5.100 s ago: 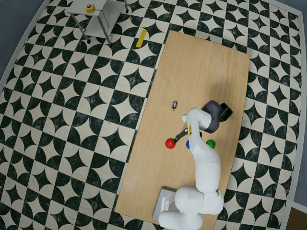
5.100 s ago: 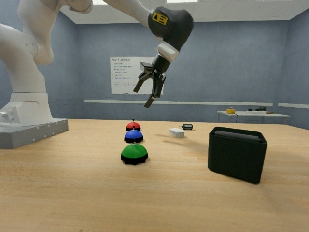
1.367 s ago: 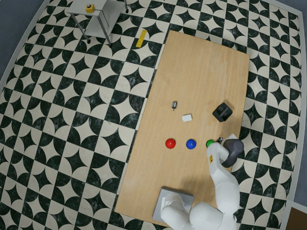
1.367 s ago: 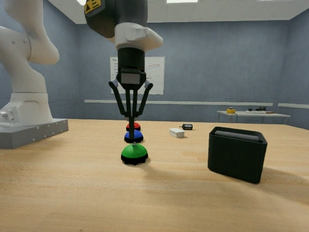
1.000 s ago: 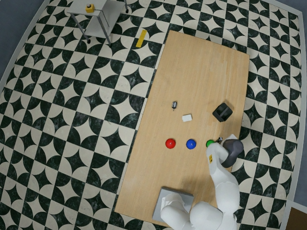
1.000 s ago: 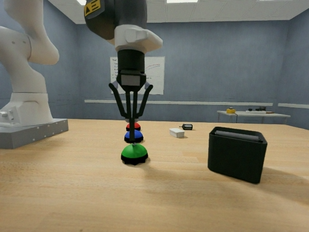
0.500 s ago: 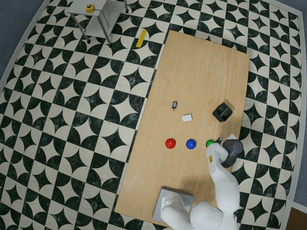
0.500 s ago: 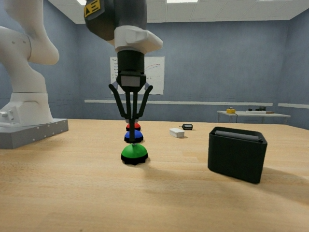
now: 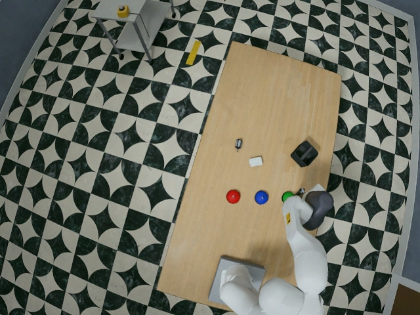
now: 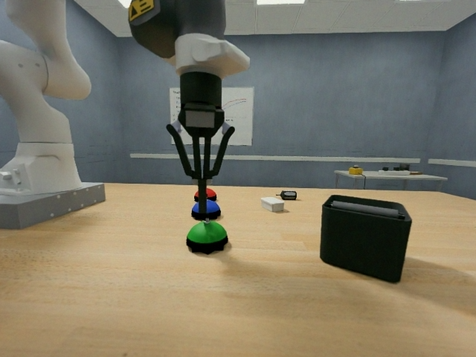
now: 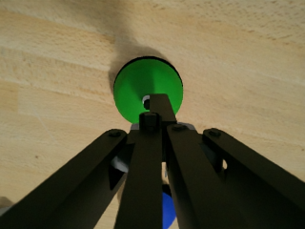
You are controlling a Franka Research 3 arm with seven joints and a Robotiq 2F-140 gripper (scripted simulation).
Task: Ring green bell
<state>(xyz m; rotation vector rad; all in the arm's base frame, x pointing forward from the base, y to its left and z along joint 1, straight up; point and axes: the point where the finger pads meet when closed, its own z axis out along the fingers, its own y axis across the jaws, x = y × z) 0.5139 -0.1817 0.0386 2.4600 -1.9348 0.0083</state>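
While the arm is bent over from its grey base block at the left of the exterior view, the gripper is held upright directly above the green bell, its two black fingers pressed together with nothing between them. The joined tips are seen at the small pale button on the crown of the green bell; whether the button is pushed down cannot be told. In the wrist view the closed fingers are seen over the centre of the green bell, a sliver of the white button showing just beside them.

The green bell is placed on the wooden table, at the near end of a row of three. Just behind it, in the exterior view, the blue bell is found, and behind that the red bell. From above, the red bell is seen well to the left of the green bell, with the blue bell between them, and the green bell is partly covered by the arm.

To the right of the green bell and farther back, a small white block is laid flat, with a small dark object beyond it. Farther right, nearer the camera, a black open-topped box is stood upright, well apart from the green bell. A grey side table carrying a yellow object is seen against the far wall.
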